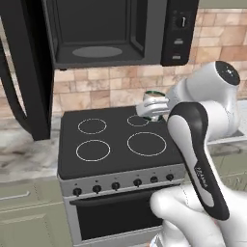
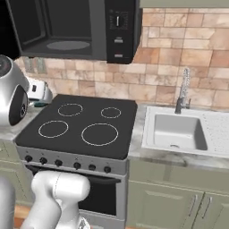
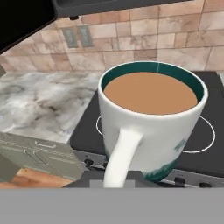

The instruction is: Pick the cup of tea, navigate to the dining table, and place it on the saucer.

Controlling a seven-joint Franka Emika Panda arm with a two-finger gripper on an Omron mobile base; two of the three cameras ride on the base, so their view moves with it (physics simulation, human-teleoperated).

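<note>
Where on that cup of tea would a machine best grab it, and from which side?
Probably by the handle or the rim beside it, coming from the handle's side. The cup stands upright and nearly full of tea, so a level hold from the side should keep it from spilling.

One cup of tea [image 3: 151, 127], one stove [image 1: 120, 144], one microwave [image 1: 111, 31], one sink [image 2: 176, 132].

Black stove [image 2: 80, 127] with four ringed burners, row of knobs [image 2: 67, 164] along its front. Black microwave [image 1: 111, 31] above, door open. Brick-tile backsplash [image 2: 179, 58] behind. White sink [image 2: 179, 132] with faucet [image 2: 183, 91] right of stove. Marbled surface [image 1: 24, 157] left; sage cabinets [image 2: 179, 201] below
</note>
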